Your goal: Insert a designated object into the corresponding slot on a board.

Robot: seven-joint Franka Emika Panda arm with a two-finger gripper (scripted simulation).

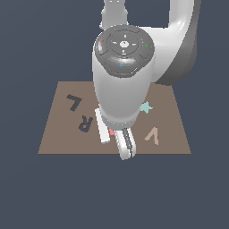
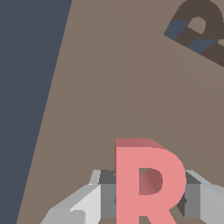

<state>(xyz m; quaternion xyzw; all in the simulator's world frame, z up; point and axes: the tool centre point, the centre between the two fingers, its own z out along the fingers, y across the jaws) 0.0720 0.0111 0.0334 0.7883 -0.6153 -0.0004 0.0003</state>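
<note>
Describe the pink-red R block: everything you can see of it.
The pink-red R block is a flat, matte letter with a closed bowl and plain, smooth faces. In the wrist view it sits between the gripper fingers, apparently clamped, away from the dark R slot. In the exterior view only a small pink-red sliver shows below the arm, over the brown board.

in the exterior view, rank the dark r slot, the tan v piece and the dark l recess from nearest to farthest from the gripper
Measured from the gripper:
1. R slot, just to the exterior view's left.
2. Tan V piece, to the exterior view's right; nearly as close, so this order is tentative.
3. L recess, far corner on the exterior view's left.
</note>
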